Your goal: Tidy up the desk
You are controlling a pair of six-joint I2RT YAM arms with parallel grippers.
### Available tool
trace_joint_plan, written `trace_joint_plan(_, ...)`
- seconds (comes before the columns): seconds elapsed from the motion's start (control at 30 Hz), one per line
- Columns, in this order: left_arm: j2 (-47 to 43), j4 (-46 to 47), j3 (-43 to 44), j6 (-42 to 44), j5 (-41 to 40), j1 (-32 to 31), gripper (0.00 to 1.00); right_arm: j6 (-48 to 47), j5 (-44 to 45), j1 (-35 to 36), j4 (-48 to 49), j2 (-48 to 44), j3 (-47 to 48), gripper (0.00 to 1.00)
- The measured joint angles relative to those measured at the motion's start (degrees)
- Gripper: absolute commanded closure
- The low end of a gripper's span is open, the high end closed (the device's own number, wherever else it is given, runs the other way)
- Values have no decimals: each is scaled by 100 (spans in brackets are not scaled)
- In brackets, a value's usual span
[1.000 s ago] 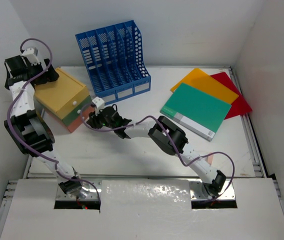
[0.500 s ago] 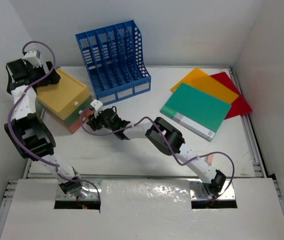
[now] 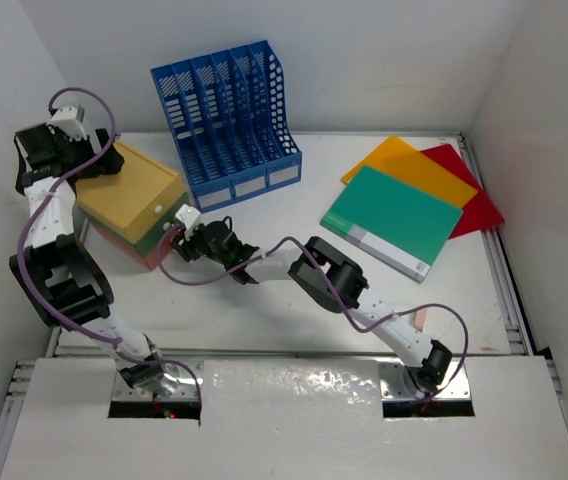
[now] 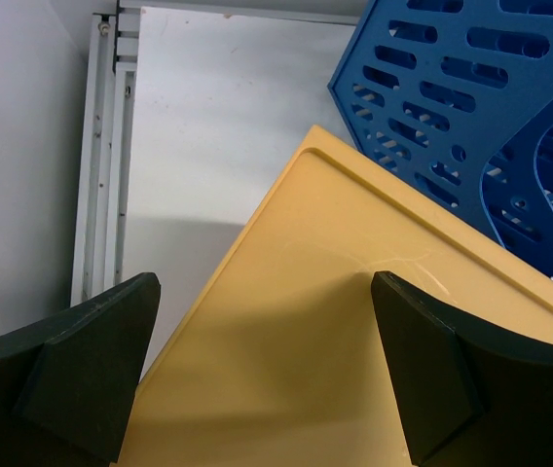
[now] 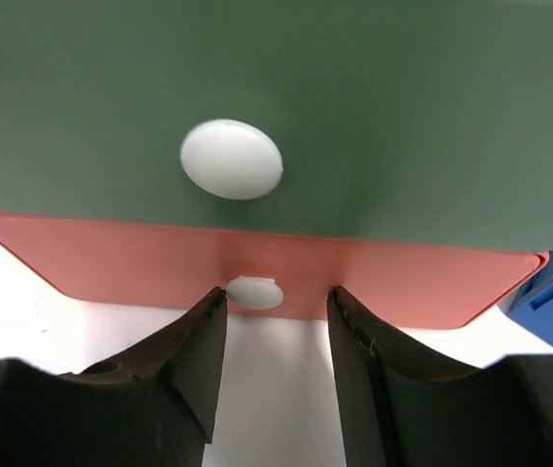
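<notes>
Right gripper (image 5: 276,296), jaws half-parted, brackets the knob (image 5: 254,292) of the orange drawer (image 5: 111,263) at the left edge of the desk (image 3: 244,315); left gripper (image 4: 264,282) gapes wide above.

Blue slotted file rack (image 3: 226,120), yellow-green-orange drawer box (image 3: 134,187) just left of it, green folder (image 3: 392,220) overlapping orange folder (image 3: 406,162), red folder (image 3: 474,200) beneath.

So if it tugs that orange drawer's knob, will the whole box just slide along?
Probably it would slide: the box looks like light plastic, standing on the smooth desk. The knob is small and rounded, so the right gripper could slip off it. The left gripper, open over the yellow top, might steady it by pressing down.
</notes>
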Motion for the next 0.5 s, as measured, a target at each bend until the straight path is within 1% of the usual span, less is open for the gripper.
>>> trace_joint_plan(0.07, 0, -2, 2, 0, -4, 0, 13, -74, 9, 4, 13, 0, 2, 56)
trace_joint_plan(0.27, 2, -61, 39, 20, -52, -28, 13, -168, -15, 20, -20, 2, 24, 66)
trace_joint_plan(0.3, 2, -70, 46, 22, -55, -31, 13, -168, -24, 22, -39, 2, 37, 71)
trace_joint_plan(0.4, 9, -103, 68, 28, -70, -35, 13, -181, -76, 46, -72, 22, 68, 82)
trace_joint_plan(0.43, 9, -105, 70, 35, -70, -35, 13, -188, -68, 50, -70, 31, 74, 90)
trace_joint_plan(0.5, 9, -105, 76, 46, -79, -37, 13, -208, -92, 46, -70, 33, 74, 99)
